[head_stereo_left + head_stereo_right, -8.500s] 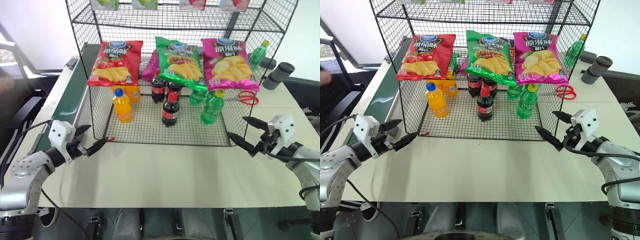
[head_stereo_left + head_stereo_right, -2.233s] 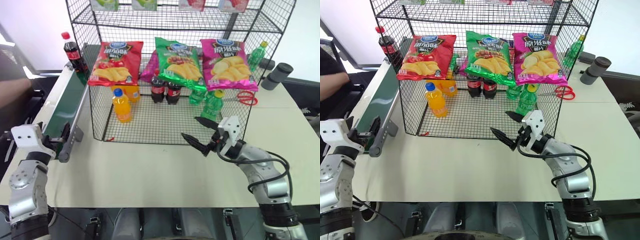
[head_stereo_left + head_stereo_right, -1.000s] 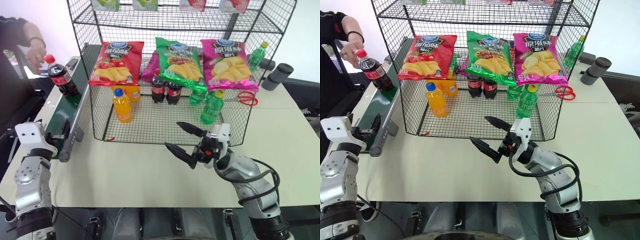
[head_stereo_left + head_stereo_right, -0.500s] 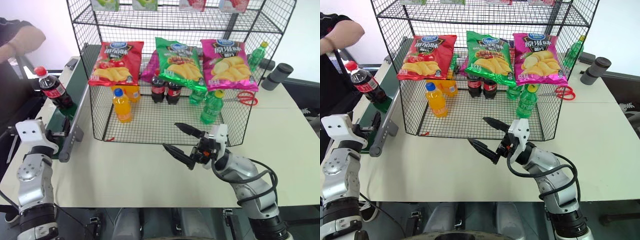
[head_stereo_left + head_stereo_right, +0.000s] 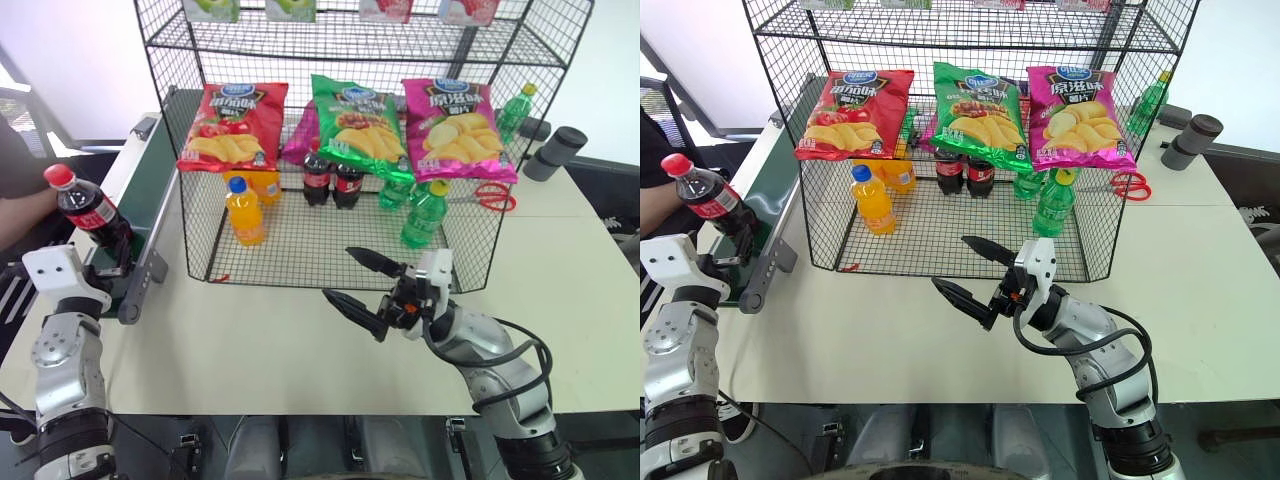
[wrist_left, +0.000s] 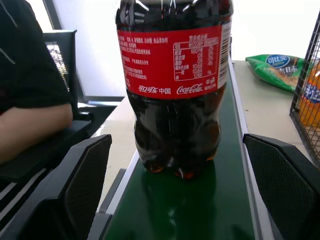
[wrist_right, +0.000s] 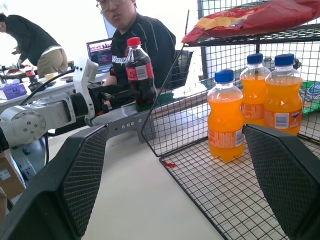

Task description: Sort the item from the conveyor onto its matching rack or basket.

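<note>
A cola bottle (image 5: 88,215) with a red cap and red label stands upright near the close end of the dark green conveyor (image 5: 140,185). My left gripper (image 5: 112,268) is open at that belt end. In the left wrist view the bottle (image 6: 175,85) stands just ahead of the gap between the two spread fingers (image 6: 75,190), untouched. My right gripper (image 5: 338,274) is open and empty, hovering over the table in front of the black wire rack (image 5: 300,250). From the right wrist view the bottle (image 7: 140,70) shows far off on the belt.
Inside the rack stand orange bottles (image 5: 245,212), two cola bottles (image 5: 330,180) and green bottles (image 5: 425,213); crisp bags (image 5: 355,120) hang across its front. Red scissors (image 5: 490,195) and a grey cylinder (image 5: 555,150) lie to the right. A person's arm (image 5: 20,210) rests left of the conveyor.
The cola bottle has ridden down the belt toward my left gripper. The person's hand has drawn back. Both arms have moved.
</note>
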Controlling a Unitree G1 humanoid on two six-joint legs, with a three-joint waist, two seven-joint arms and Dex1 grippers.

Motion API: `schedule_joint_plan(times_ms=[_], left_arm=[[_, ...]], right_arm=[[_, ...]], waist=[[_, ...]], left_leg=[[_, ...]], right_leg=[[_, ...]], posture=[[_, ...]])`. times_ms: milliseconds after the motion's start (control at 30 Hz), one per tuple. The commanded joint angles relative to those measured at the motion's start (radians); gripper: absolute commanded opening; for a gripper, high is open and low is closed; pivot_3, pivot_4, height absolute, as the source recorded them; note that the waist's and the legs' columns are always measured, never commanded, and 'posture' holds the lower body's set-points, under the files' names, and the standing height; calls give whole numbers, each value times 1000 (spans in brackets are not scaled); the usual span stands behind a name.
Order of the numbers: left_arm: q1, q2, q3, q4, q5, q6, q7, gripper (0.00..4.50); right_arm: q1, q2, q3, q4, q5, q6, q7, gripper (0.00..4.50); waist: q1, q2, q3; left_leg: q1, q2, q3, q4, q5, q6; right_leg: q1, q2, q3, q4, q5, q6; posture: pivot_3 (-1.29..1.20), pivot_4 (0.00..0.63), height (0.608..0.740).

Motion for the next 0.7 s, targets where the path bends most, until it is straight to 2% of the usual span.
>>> schedule_joint_plan(times_ms=[33,233,300,400,533,700], left_arm=[[-17,21,22,6,-6,-40,-6,4500],[-24,25,20,28,-6,-56,-6,4500],[-22,27,16,32,-2,-60,-8,4001],[-20,27,18,33,-2,-65,-3,2855],[-10,40,37,-9,-20,-73,-12,2805],[7,130,61,-184,-129,11,-130,2805]], right_arm=[[-11,10,6,-44,20,-4,2,4461],[-13,11,6,-43,22,-1,2,4461],[-14,11,6,-43,23,0,2,4500],[-14,9,6,-47,23,5,-1,4500],[-21,-4,-5,-54,2,12,-29,4500],[-47,-59,-7,-71,3,86,-41,4500]], waist=[[0,0,0],[0,0,0],[0,0,0],[0,0,0],[0,0,0],[-1,-5,0]], left_leg=[[0,0,0,0,0,0],[0,0,0,0,0,0],[0,0,0,0,0,0],[0,0,0,0,0,0],[0,0,0,0,0,0],[-1,0,-1,0,0,0]], right_leg=[[0,0,0,0,0,0],[0,0,0,0,0,0],[0,0,0,0,0,0],[0,0,0,0,0,0],[0,0,0,0,0,0],[-2,0,0,0,0,0]], posture=[[0,150,740],[0,150,740],[0,150,740],[0,150,740],[0,150,740],[0,150,740]])
